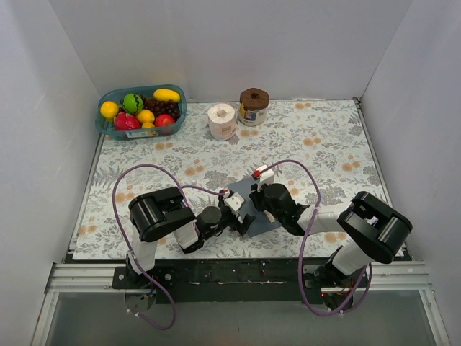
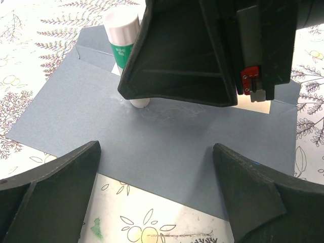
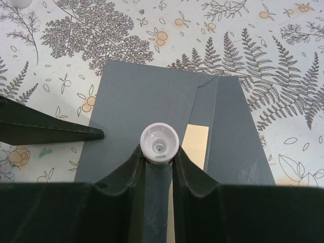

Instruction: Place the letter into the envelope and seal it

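Observation:
The dark slate-grey envelope (image 1: 245,191) lies flat on the floral table cloth, between the two arms. It also shows in the left wrist view (image 2: 76,101) and in the right wrist view (image 3: 131,96). A strip of the cream-tan letter (image 3: 195,144) shows inside it beside the open flap, also in the left wrist view (image 2: 260,105). My right gripper (image 3: 159,152) is shut on a white and green glue stick (image 2: 121,40), upright, its tip touching the envelope. My left gripper (image 2: 156,152) is open and empty, low over the envelope's near edge.
At the back stand a blue basket (image 1: 106,96) of toy fruit, a white paper roll (image 1: 222,120) and a jar with a brown lid (image 1: 253,106). White walls close in the table on three sides.

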Motion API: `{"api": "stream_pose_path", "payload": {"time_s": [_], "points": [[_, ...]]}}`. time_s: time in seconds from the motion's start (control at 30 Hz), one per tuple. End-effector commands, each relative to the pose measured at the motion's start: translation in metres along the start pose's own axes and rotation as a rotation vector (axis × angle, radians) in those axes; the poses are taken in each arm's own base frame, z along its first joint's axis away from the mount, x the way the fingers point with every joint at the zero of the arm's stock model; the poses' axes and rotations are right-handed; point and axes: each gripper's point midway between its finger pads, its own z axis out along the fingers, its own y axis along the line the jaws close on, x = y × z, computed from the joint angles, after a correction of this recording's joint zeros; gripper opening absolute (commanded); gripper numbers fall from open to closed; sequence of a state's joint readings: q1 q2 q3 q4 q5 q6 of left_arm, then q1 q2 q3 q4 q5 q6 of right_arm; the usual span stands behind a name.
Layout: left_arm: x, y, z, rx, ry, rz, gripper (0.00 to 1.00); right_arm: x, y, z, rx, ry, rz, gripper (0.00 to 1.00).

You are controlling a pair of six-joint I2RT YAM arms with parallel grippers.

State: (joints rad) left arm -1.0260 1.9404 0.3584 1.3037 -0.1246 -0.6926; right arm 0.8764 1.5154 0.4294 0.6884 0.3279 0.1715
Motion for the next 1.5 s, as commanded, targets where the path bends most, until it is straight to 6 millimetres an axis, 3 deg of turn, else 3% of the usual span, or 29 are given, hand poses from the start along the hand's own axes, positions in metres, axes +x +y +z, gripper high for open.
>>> {"api": "stream_pose_path", "payload": {"time_s": [0.0,0.17,0.27,0.37,0.47,0.73,0.83,1.13,1.37,1.47], "points": [[0.121,0.007,-0.052,-0.016,0.456,0.016,0.92,0.027,0.019,-0.007,-0.117,0.103,-0.021,0.01],[0.121,0.007,-0.051,-0.019,0.454,0.015,0.92,0.033,0.020,-0.008,-0.121,0.114,-0.022,0.01],[0.120,0.007,-0.051,-0.018,0.453,0.015,0.92,0.035,0.012,-0.010,-0.079,0.120,-0.017,0.01],[0.120,0.008,-0.050,-0.020,0.454,0.016,0.92,0.041,-0.011,-0.012,0.053,0.146,-0.017,0.01],[0.121,0.007,-0.050,-0.019,0.454,0.014,0.91,0.045,-0.022,-0.017,0.110,0.158,-0.017,0.01],[0.119,0.008,-0.050,-0.023,0.448,0.016,0.91,0.053,-0.029,-0.028,0.130,0.178,-0.003,0.01],[0.119,0.008,-0.050,-0.023,0.448,0.016,0.91,0.054,-0.024,-0.029,0.100,0.185,-0.002,0.01],[0.120,0.008,-0.049,-0.024,0.451,0.016,0.91,0.063,0.019,-0.032,-0.147,0.219,-0.002,0.01],[0.120,0.008,-0.049,-0.027,0.452,0.017,0.91,0.071,0.022,-0.035,-0.172,0.245,-0.010,0.01],[0.120,0.009,-0.049,-0.029,0.455,0.018,0.91,0.076,0.009,-0.035,-0.084,0.276,0.007,0.01]]}}
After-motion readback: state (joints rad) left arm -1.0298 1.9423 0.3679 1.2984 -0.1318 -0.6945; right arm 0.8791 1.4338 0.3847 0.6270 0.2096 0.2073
